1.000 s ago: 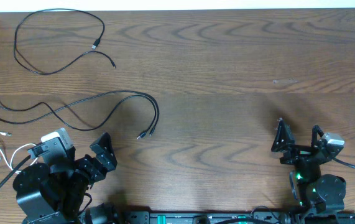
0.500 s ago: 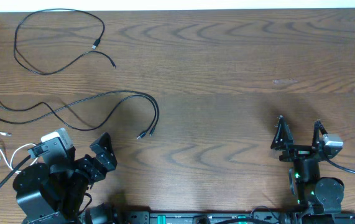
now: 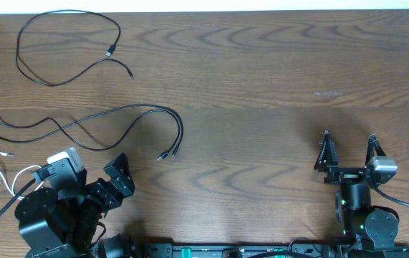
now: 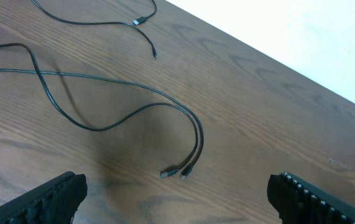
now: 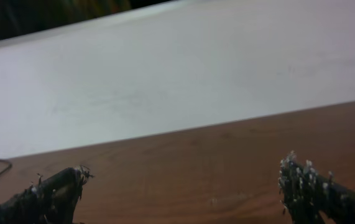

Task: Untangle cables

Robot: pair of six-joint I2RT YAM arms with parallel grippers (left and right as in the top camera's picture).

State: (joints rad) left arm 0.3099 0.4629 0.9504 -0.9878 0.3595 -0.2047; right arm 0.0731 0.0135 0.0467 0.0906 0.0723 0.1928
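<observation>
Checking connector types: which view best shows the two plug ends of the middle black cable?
The left wrist view: the plug ends lie near and large, side by side. Overhead shows them only as tiny specks; the right wrist view misses them.

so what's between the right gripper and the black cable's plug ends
Nothing: the overhead view shows only bare table between the right gripper and the black cable's plug ends.
</observation>
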